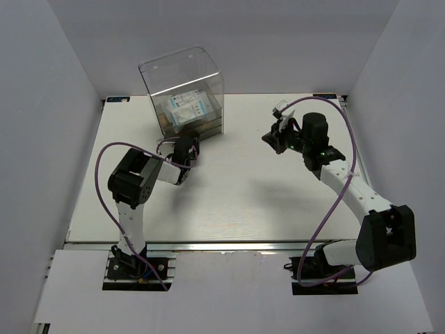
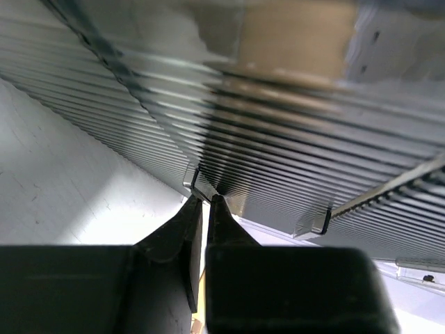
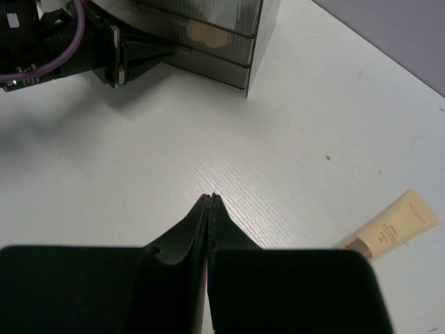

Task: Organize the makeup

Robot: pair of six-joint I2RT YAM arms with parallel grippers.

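Observation:
The clear drawer box [image 1: 184, 90] stands at the back of the table. Two white-and-blue packets [image 1: 186, 108] lie inside it. A peach sponge [image 3: 205, 33] shows through its ribbed front, and as a tan blur in the left wrist view [image 2: 292, 35]. My left gripper [image 1: 190, 139] is at the box's front; its jaws [image 2: 204, 200] are pinched on a clear drawer handle [image 2: 192, 182]. My right gripper [image 1: 269, 137] [image 3: 211, 197] is shut and empty above the bare table. A tan cone-shaped tube [image 3: 393, 224] lies to its right. The thin stick is out of view.
A second clear handle [image 2: 320, 223] sits to the right on the drawer front. The left arm [image 3: 62, 42] with its purple cable is beside the box. White walls enclose the table [image 1: 229, 202] on three sides.

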